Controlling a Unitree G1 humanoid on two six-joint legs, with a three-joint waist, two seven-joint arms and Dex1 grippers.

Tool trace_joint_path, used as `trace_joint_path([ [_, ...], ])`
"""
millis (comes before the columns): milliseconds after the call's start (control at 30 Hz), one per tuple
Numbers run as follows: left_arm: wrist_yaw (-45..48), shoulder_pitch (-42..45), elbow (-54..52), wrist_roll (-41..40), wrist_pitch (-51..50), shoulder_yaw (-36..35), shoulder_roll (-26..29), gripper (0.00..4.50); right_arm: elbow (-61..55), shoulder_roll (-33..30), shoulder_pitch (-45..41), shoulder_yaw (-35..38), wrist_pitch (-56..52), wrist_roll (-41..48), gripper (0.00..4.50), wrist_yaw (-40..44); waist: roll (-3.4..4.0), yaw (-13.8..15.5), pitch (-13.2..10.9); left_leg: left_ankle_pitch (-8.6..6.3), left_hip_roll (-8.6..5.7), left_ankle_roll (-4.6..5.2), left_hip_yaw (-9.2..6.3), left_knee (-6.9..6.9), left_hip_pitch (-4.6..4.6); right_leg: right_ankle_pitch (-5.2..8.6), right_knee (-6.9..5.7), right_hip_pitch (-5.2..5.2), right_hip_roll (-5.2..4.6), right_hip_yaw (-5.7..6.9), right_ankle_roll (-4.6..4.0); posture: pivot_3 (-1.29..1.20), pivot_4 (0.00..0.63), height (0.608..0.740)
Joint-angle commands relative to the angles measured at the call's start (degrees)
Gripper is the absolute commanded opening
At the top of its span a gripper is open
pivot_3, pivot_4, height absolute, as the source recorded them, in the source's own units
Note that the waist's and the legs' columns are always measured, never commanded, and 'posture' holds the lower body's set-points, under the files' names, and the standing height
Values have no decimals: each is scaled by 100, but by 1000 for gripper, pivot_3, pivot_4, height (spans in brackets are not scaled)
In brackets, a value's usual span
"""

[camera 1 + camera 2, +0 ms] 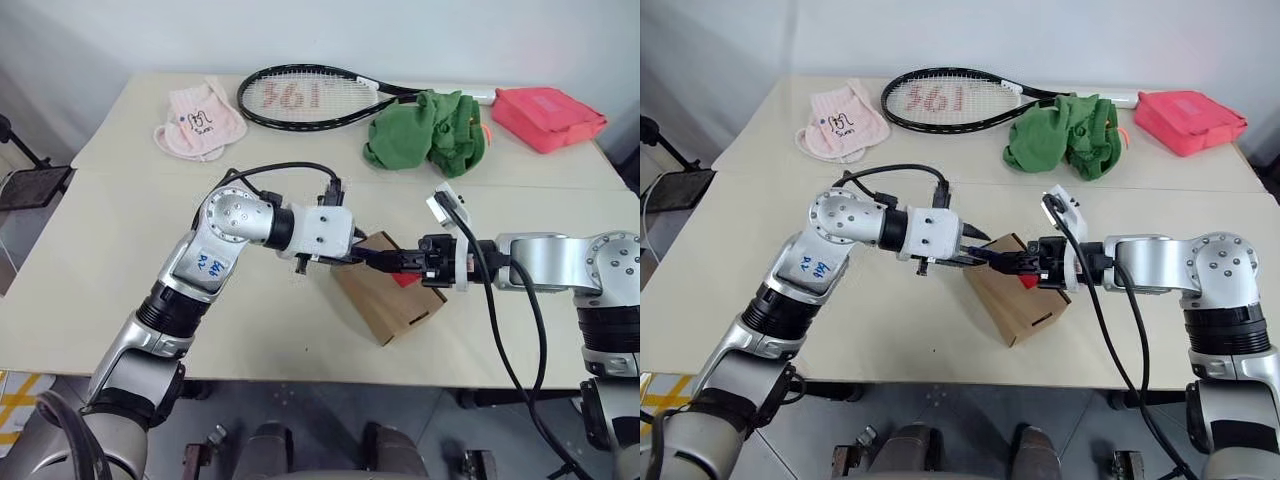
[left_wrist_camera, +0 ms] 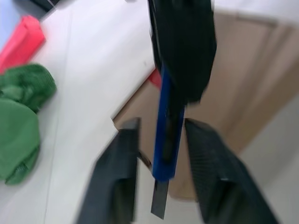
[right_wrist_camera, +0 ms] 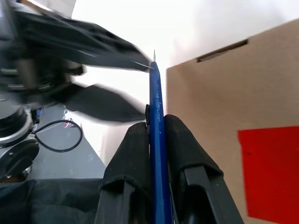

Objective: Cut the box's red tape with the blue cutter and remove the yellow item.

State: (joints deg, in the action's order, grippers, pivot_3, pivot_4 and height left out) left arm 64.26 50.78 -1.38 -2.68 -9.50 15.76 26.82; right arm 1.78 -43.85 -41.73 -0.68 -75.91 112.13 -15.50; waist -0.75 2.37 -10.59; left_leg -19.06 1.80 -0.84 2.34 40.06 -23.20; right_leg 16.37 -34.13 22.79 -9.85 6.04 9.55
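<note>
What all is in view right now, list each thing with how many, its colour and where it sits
box: one, brown, table's near middle
red tape: one patch, red, on the box
blue cutter: one, dark blue, over the box
racket: one, black frame, far side
cloth: one, pink, far left
garment: one, green, far middle, crumpled
pouch: one, red-pink, far right
table: one, cream
left pincer: black, open around the cutter
right pincer: black, shut on the cutter

The left pincer (image 2: 161, 172) stands open around the blue cutter (image 2: 167, 135); the box (image 2: 233, 93) at two o'clock, green cloth (image 2: 21, 121) at nine.
</note>
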Motion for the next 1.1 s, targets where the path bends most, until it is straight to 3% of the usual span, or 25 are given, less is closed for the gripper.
trace_joint_path([
  [33, 303, 40, -249, -804, -241, -567, 162, 3024, -152, -282, 47, 323, 31, 87, 185, 114, 0, -21, 0, 0, 0, 0, 0, 0, 0, 0, 0, 0, 0, 0, 0, 0, 150, 740],
  [133, 459, 124, -23, -1297, -406, -974, 289, 3821, -309, -693, 181, 632, 17, 87, 185, 332, 0, -22, 0, 0, 0, 0, 0, 1, 0, 0, 0, 0, 0, 0, 0, 0, 150, 740],
  [267, 295, 181, 390, -1394, -458, -1136, 269, 3838, -584, -1369, 474, 1069, 58, 87, 185, 662, 0, -9, 0, 0, -1, 0, 0, 0, 0, 0, 2, -1, 0, 0, 0, 0, 150, 740],
  [367, 342, -7, 684, -1165, -208, -897, 221, 3247, -873, -2073, 887, 1473, 95, 87, 185, 842, 0, 33, 0, 0, -1, 0, 0, 0, -1, 0, 3, -1, 0, 0, 0, 0, 150, 740],
  [500, 108, -221, 1036, -991, 22, -597, -170, 2011, -1286, -2874, 1474, 1820, 200, 87, 185, 1102, 0, 57, 0, 0, -1, 0, 5, -2, 1, 0, 4, -1, 0, 0, 0, 0, 150, 740],
  [700, -236, -356, 1339, -748, 173, -228, -792, 141, -2049, -3389, 2139, 1902, 768, 87, 185, 945, -2, 58, -1, 0, 0, 1, 6, 4, 3, -4, 2, -3, 0, -1, -2, 0, 150, 740],
  [867, -545, -411, 1388, -481, -115, -59, -938, 0, -2745, -3648, 1978, 1250, 1317, 87, 185, 523, -1, 26, -1, 0, 0, 1, 5, 3, 3, -4, 2, -2, 0, -2, -2, 0, 150, 740],
  [1100, -837, -550, 1190, -369, -915, 94, -1020, 0, -2830, -3654, 981, 177, 1505, 87, 184, -167, -1, 57, -1, 0, 1, 1, 3, 9, 3, -5, 2, -2, 0, -3, -3, 0, 150, 740],
])
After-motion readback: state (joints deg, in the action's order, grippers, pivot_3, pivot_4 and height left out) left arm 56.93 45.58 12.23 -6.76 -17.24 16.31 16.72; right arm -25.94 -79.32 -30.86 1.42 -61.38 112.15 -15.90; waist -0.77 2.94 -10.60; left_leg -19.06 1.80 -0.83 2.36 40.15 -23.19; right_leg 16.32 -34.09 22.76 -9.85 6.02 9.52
